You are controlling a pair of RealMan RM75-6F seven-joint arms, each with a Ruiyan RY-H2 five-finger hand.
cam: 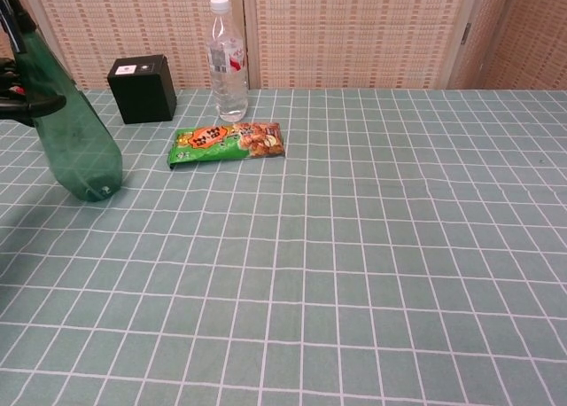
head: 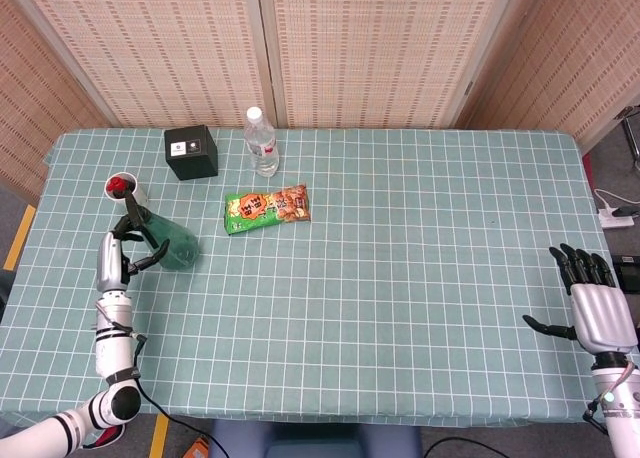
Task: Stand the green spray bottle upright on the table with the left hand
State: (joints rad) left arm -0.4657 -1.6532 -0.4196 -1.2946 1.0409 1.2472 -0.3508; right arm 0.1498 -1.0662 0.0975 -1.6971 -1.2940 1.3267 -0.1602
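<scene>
The green spray bottle (cam: 75, 140) stands nearly upright at the table's left edge. Its base meets the cloth and its black spray head leans slightly left. My left hand (head: 115, 263) grips the bottle (head: 168, 242) from the left side, and dark fingers (cam: 31, 105) wrap its upper body in the chest view. My right hand (head: 598, 308) hovers by the table's right front edge. Its fingers are spread and it holds nothing. It does not show in the chest view.
A black box (head: 191, 151) and a clear water bottle (head: 262, 143) stand at the back left. A snack packet (head: 267, 207) lies flat just right of the green bottle. A white cup (head: 122, 187) with something red in it sits behind my left hand.
</scene>
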